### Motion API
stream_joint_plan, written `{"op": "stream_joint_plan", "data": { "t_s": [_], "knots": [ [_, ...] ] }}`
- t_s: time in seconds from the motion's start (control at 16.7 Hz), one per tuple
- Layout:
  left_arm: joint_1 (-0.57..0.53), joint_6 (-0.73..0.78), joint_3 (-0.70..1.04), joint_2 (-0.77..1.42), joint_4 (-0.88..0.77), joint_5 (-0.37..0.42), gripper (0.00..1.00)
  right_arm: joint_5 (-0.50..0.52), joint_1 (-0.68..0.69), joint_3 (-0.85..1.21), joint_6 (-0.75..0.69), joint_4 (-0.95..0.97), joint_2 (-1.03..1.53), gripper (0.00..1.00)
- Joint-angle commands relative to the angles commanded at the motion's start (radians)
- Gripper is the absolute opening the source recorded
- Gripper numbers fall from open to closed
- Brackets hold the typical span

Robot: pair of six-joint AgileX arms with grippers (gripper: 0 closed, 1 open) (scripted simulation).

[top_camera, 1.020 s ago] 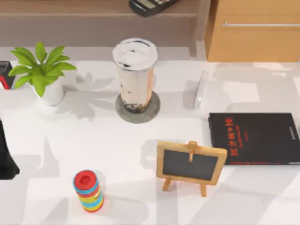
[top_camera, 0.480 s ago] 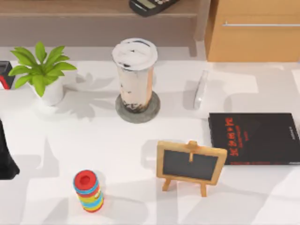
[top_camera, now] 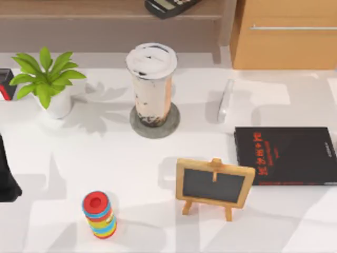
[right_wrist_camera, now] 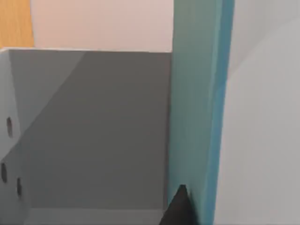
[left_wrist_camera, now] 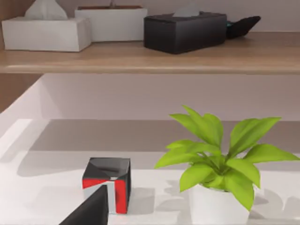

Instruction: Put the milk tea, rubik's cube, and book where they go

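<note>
The right gripper [right_wrist_camera: 180, 206] sits against the upright book [right_wrist_camera: 199, 108], a grey bin wall [right_wrist_camera: 89, 126] just beside; whether it grips is unclear. The left arm [top_camera: 6, 176] is parked at the table's left edge, the cube [left_wrist_camera: 107, 183] and plant [left_wrist_camera: 218, 164] just ahead, its grip hidden. The milk tea [top_camera: 151, 84] stands on a coaster [top_camera: 155, 122], open table around it.

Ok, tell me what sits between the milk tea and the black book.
In the top view, a slim white object lies between the milk tea and the black book.
</note>
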Motion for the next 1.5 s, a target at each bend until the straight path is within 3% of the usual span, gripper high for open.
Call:
{"op": "stream_joint_plan", "data": {
  "t_s": [0.24,0.3,1.32,1.5],
  "knots": [
    [0.0,0.0,0.0,0.0,0.0,0.0,1.0,0.0,0.0,0.0,0.0,0.0,0.0,0.02],
    [0.0,0.0,0.0,0.0,0.0,0.0,1.0,0.0,0.0,0.0,0.0,0.0,0.0,0.0],
    [0.0,0.0,0.0,0.0,0.0,0.0,1.0,-0.009,-0.006,-0.025,0.003,-0.016,-0.043,0.0],
    [0.0,0.0,0.0,0.0,0.0,0.0,1.0,0.052,0.002,-0.072,0.065,0.007,-0.105,0.0]
  ]
}}
